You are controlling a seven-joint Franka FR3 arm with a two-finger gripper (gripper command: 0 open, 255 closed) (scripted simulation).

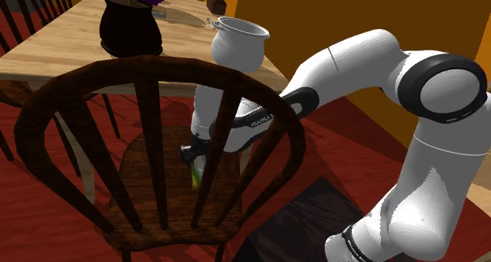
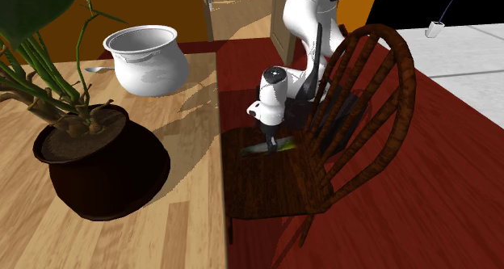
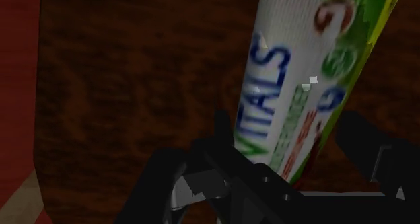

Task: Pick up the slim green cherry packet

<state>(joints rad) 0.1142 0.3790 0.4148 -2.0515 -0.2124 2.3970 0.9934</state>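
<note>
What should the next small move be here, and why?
Probably close the fingers. In the wrist view the gripper is low over the chair seat and straddles the packet lying there. A finger stands on either side and they seem not to clasp it yet, so lifting now would likely leave it behind.

My pincer (image 2: 269,138) hangs just over the packet (image 2: 270,147), which lies on the chair seat (image 2: 266,187). The table (image 2: 190,227) with its pot (image 2: 145,61) and planter (image 2: 97,170) stands to one side of the pincer, the chair back (image 2: 371,114) to the other.

glossy packet (image 3: 303,75), dark wood chair (image 3: 134,68), wood table (image 2: 186,227)
</note>
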